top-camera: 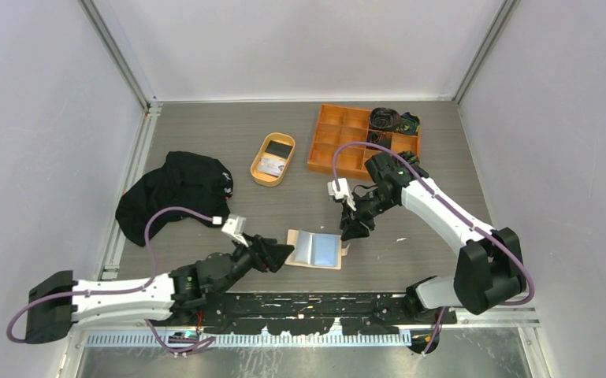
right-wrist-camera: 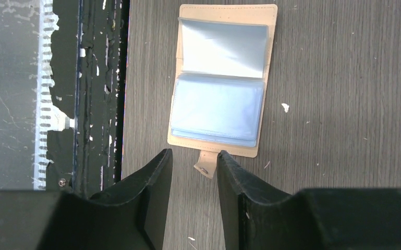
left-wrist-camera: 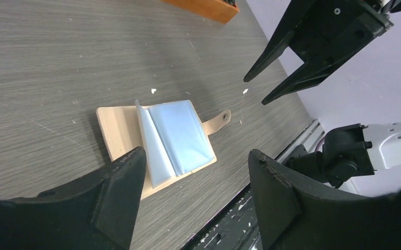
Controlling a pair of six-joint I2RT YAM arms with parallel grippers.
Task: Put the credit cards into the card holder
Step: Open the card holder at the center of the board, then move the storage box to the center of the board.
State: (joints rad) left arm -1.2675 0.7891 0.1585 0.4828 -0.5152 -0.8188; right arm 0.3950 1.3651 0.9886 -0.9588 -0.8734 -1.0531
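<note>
Finding the card holder [top-camera: 315,250] lying spread open on the table [top-camera: 205,134], close to the near edge, between the two tools, its clear sleeves [right-wrist-camera: 219,107] facing up and one leaf standing half raised. Seeing the left tool [top-camera: 282,253] held well above the table, just beside the holder's left edge, jaws standing wide apart and gripping nothing. Seeing the right tool [top-camera: 353,230] hovering over the snap tab [right-wrist-camera: 204,165] end, jaws parted by a narrow gap, likewise empty. Spotting a light card [top-camera: 270,166] and a dark card [top-camera: 279,148] lying in the oval tray [top-camera: 256,167], well apart from the holder, toward the back. Not managing to pick out a blue card, the sleeves' bluish tint making it hard to say whether one is already tucked in.

Judging the step in hand as fetching a card, the holder lying ready. Doing it well probably meaning:
- Sending one tool to the tray while leaving the other by the holder for pinning it down.
- Tipping the thin card up against the tray wall rather than pinching it flat.
- Bringing it back edge-first, lined up with a sleeve mouth.
- Pressing on the leather cover, not on the raised leaf.
- Sliding slowly, watching for the holder skating across the smooth table.
</note>
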